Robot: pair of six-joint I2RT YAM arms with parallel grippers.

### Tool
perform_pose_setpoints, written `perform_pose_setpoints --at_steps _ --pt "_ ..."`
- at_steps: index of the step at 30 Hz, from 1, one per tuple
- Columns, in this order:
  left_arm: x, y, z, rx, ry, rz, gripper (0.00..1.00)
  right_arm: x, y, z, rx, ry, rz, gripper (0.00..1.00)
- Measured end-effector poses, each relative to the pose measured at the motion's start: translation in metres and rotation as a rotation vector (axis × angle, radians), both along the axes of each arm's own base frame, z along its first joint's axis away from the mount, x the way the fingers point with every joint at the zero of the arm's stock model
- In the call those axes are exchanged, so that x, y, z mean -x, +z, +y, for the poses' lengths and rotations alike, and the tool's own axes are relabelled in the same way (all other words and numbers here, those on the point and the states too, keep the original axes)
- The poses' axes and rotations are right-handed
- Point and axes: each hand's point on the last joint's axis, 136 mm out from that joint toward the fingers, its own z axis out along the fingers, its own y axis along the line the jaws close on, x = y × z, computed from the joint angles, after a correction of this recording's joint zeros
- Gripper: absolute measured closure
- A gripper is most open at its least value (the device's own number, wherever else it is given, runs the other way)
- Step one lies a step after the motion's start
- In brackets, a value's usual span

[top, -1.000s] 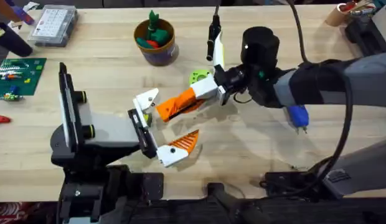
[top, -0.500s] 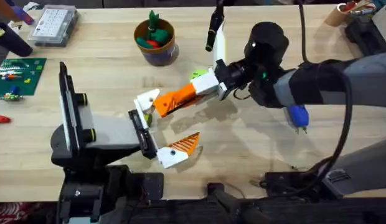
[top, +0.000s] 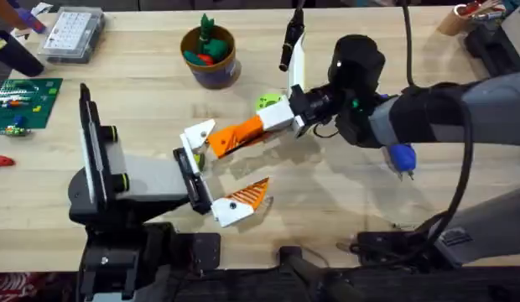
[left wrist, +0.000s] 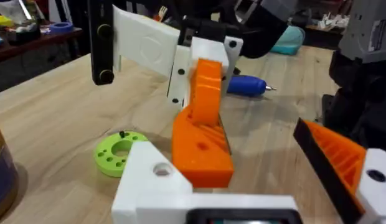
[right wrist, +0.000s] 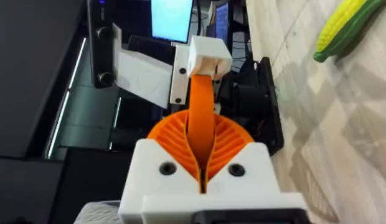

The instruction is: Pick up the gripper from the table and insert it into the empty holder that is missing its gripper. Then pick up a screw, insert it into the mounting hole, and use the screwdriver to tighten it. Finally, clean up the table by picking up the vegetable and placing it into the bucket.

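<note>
Overhead: right end effector (top: 231,137) clamped on the gripper (top: 198,132), its white base at the holder (top: 190,176); left end effector is wide open. Left wrist: screwdriver (left wrist: 246,84) lies on bench (left wrist: 56,134) beyond. Right wrist: ribbed pads (right wrist: 227,140) pinch the gripper's orange tip.

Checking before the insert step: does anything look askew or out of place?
The holder looks lopsided: one orange finger is mounted and the other side is bare. The right gripper holds the gripper there, not visibly seated.

Bucket (top: 209,55) behind the holder (top: 193,176), vegetable (top: 267,104) between, screwdriver (top: 401,158) far right.
</note>
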Motion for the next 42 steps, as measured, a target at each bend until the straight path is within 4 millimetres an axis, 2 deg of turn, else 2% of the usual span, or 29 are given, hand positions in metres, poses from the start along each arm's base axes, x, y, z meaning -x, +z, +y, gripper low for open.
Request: perform_pose_setpoints --at_steps 10,23,32,42 --pt "0.000 0.000 0.000 0.001 0.000 0.002 0.014 -0.001 -0.008 0.000 0.030 -0.018 0.039 0.984" --pt "0.000 0.000 0.000 0.001 -0.003 0.001 0.015 -0.003 -0.004 0.002 0.019 -0.028 0.025 0.984" --pt "0.001 0.000 0.000 0.001 -0.003 0.001 0.014 0.006 -0.004 0.008 0.030 -0.002 0.054 0.984" --pt "0.000 0.000 0.000 0.001 -0.003 0.001 0.014 0.003 -0.004 0.011 0.036 -0.027 0.060 0.984"
